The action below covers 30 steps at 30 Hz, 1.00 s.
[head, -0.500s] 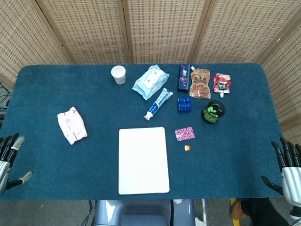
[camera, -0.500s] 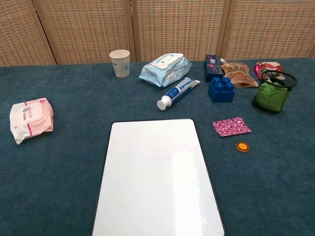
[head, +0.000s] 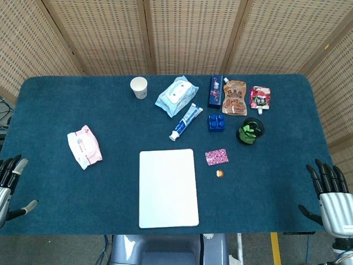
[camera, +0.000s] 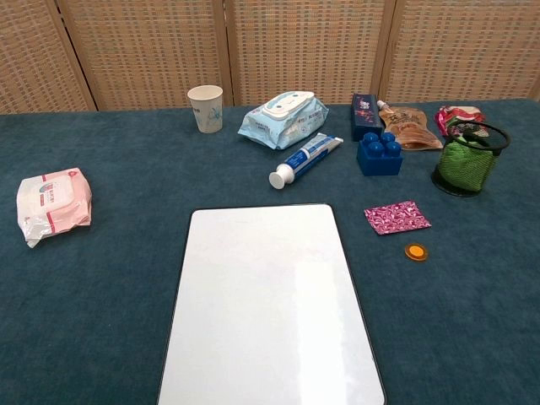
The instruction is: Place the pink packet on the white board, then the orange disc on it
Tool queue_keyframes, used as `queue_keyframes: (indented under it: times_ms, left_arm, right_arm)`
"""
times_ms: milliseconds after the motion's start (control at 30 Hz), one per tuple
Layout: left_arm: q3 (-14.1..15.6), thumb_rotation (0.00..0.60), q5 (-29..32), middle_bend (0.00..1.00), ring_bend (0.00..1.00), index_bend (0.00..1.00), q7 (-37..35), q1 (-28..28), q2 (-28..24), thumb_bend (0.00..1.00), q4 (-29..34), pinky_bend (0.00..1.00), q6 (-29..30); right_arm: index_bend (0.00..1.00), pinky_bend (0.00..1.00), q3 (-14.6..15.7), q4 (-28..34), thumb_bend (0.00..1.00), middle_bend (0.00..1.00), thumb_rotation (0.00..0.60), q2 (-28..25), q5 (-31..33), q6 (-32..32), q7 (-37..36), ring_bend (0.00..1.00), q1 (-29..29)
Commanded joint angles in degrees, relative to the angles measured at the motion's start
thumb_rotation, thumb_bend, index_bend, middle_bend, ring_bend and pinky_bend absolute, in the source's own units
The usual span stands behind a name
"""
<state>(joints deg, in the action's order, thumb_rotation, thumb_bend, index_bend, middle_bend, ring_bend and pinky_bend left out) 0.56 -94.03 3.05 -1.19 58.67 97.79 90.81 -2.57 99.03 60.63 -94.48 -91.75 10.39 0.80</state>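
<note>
While the left hand is waiting at the near edge of the table and the right is starting to move in, nothing of the task is yet being done. The white board (head: 168, 187) is lying flat at the near centre of the blue table (head: 66, 99), bare. The pink packet (head: 217, 157) is lying just off the board's far right corner, at about two o'clock from the board's middle, apart from its edge. The orange disc (head: 219, 173) is sitting close to the packet at its six o'clock, not touching it.

In the head view, the right hand (head: 331, 196) is moving at the table's four o'clock corner with fingers spread and holding nothing; the left hand (head: 8, 187) is sitting at the eight o'clock corner, likewise spread and empty. Neither is appearing in the chest view.

Judged by look, the packet is thin, light and pliable, lying nearly flush on cloth; a pinch across one short edge seems best. The disc is appearing small, flat and stiff, likely to slip, and is calling for a fingertip pinch across its rim.
</note>
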Motion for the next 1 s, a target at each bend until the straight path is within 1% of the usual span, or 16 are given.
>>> queue_keyframes:
  times_ms: [33,133,167,300,400,433,467,533,567,633,700,833,1000]
  left_arm:
    - [-0.25,0.6,0.5,0.0,0.0,0.0,-0.05,-0.24,-0.03,0.0,0.1,0.0,-0.4]
    - [-0.64,0.6,1.27,0.0,0.0,0.0,0.14,-0.43,0.01,0.0,0.25,0.0,-0.7]
    - [-0.85,0.6,1.82,0.0,0.0,0.0,0.26,-0.56,0.07,0.0,0.31,0.0,-0.99]
    - [-1.46,0.6,3.85,0.0,0.0,0.0,0.94,-1.12,0.24,0.0,0.64,0.0,-2.46]
    - [-1.75,0.6,4.75,0.0,0.0,0.0,1.38,-1.44,0.34,0.0,0.73,0.0,-3.19]
    - [-1.95,0.6,5.27,0.0,0.0,0.0,1.68,-1.65,0.41,0.0,0.78,0.0,-3.6]
    - [-2.12,0.6,5.7,0.0,0.0,0.0,1.87,-1.8,0.47,0.0,0.82,0.0,-3.88]
    - [-2.32,0.6,6.29,0.0,0.0,0.0,1.98,-1.97,0.53,0.0,0.85,0.0,-4.25]
    - [-2.5,0.6,6.81,0.0,0.0,0.0,1.96,-2.12,0.54,0.0,0.84,0.0,-4.6]
    - [-2.78,0.6,7.7,0.0,0.0,0.0,1.88,-2.41,0.54,0.0,0.77,0.0,-5.25]
    - [-3.08,0.6,8.76,0.0,0.0,0.0,1.75,-2.82,0.53,0.0,0.62,0.0,-6.21]
    - [-3.47,0.6,10.08,0.0,0.0,0.0,1.6,-3.46,0.47,0.0,0.47,0.0,-7.53]
    - [-3.78,0.6,11.42,0.0,0.0,0.0,1.48,-4.0,0.43,0.0,0.34,0.0,-8.72]
  right_arm:
    - [0.0,0.0,-1.3,-0.6,0.0,0.0,0.6,-0.12,-3.01,5.77,0.92,0.0,5.3]
    - [0.01,0.0,-2.99,1.29,0.0,0.0,0.6,-1.09,-3.58,11.03,2.02,0.0,9.82]
    - [0.02,0.0,-4.1,2.23,0.0,0.0,0.6,-1.39,-3.36,13.82,2.66,0.0,12.21]
    - [0.07,0.0,-7.42,4.85,0.0,0.0,0.6,-1.23,-0.59,23.59,6.62,0.0,19.73]
    - [0.11,0.0,-8.84,5.29,0.0,0.0,0.6,0.06,1.51,29.14,8.68,0.0,23.75]
    - [0.12,0.0,-9.85,5.11,0.0,0.0,0.6,1.42,4.14,33.55,9.96,0.0,26.64]
    - [0.14,0.0,-10.62,4.83,0.0,0.0,0.6,2.47,6.59,36.41,11.33,0.0,28.58]
    - [0.18,0.0,-11.37,4.21,0.0,0.0,0.6,4.09,9.36,39.56,13.2,0.0,30.95]
    - [0.2,0.0,-11.92,3.0,0.02,0.0,0.6,5.86,11.54,42.05,14.76,0.0,33.04]
    - [0.23,0.0,-12.5,0.71,0.04,0.0,0.6,8.58,14.68,44.42,17.23,0.0,35.55]
    - [0.25,0.0,-12.7,-3.11,0.05,0.0,0.6,12.33,17.28,46.41,19.73,0.0,38.36]
    - [0.25,0.0,-12.33,-9.86,0.05,0.0,0.6,18.21,22.09,48.21,23.44,0.0,41.92]
    - [0.25,0.0,-11.32,-15.32,0.05,0.0,0.6,22.8,27.02,49.4,27.74,0.0,45.06]
